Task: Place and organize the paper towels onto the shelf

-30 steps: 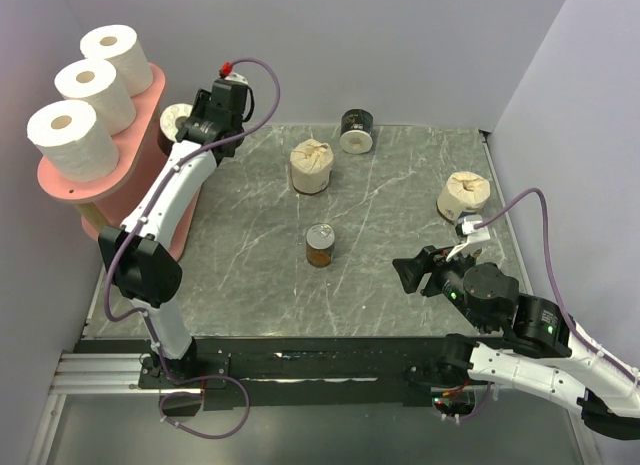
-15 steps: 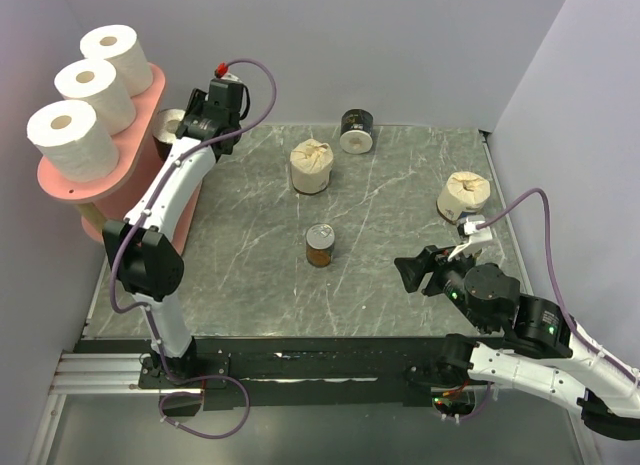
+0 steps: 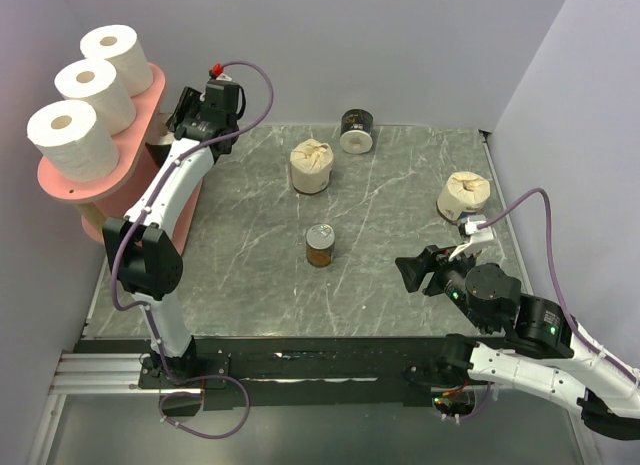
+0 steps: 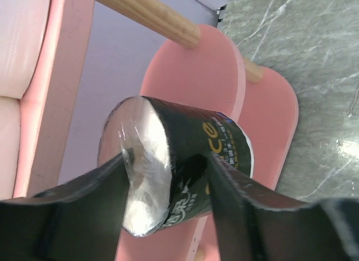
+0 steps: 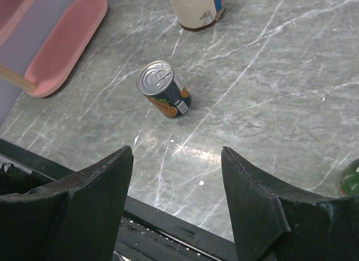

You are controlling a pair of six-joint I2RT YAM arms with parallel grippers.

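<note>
The left gripper [image 3: 178, 115] is extended to the far left, jaws set partway apart; the right gripper [image 3: 409, 273] is held open, near right.

Three paper towels [image 3: 92, 85] in row on shelf [image 3: 152, 90] top, left. Tin can [image 3: 320, 246] centre of table [image 3: 400, 195]; two rolls [image 3: 311, 166] behind it; one roll [image 3: 464, 195] right.

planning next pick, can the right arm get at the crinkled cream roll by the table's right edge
Probably yes: the right gripper is open and empty, and the crinkled cream-wrapped paper towel roll stands beyond it with only bare grey marble tabletop between.
</note>
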